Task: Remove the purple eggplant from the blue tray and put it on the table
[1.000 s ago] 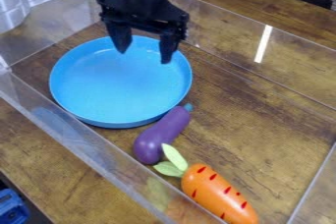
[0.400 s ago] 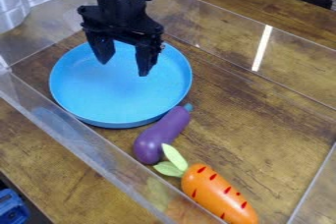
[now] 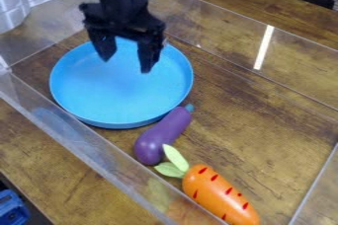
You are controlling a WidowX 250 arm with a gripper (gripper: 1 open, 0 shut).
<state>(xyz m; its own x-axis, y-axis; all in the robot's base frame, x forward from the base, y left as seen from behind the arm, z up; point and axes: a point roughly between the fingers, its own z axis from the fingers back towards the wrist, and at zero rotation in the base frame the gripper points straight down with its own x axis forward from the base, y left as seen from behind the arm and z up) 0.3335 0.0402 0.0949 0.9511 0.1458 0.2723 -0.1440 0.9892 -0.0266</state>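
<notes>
The purple eggplant [image 3: 165, 135] lies on the dark wood table [image 3: 251, 111], just off the blue tray's [image 3: 119, 96] near-right rim, its darker end toward the tray. The tray holds nothing. My black gripper [image 3: 123, 54] hangs above the tray's far side, open, with nothing between its fingers. It is well apart from the eggplant, up and to the left of it.
An orange carrot [image 3: 218, 194] with green leaves lies on the table in front of the eggplant, almost touching it. Clear acrylic walls [image 3: 79, 155] run along the near-left side and the back of the table.
The gripper moved left over the tray's far side during the first interval, then stayed nearly still. Eggplant, carrot and tray have not moved.
</notes>
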